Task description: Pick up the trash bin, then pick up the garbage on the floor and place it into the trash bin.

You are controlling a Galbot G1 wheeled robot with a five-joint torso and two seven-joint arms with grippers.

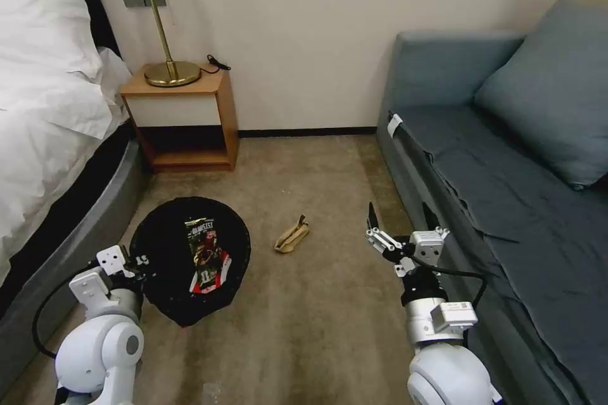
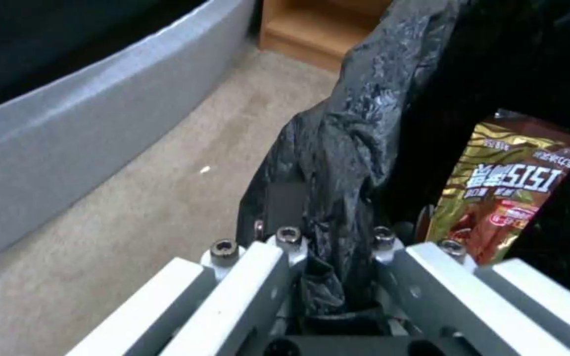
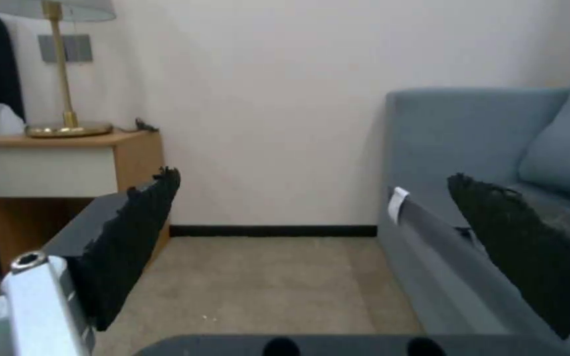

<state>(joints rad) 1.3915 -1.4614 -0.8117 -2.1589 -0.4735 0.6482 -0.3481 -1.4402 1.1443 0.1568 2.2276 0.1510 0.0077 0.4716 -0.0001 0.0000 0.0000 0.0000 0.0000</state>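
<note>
Left gripper: pinching the trash bin rim at 9 o'clock
Right gripper: hanging spread, holding nothing
Tan scrap: lying at the bin's 3 o'clock

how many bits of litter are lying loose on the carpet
1: a tan scrap on the carpet between the trash bin and the sofa. More may lie out of view.

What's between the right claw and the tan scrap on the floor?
Nothing visible. The right claw, open, hangs beside the sofa, and only bare carpet lies between it and the tan scrap. The bin, held at its liner by the left claw, sits past the scrap.
</note>
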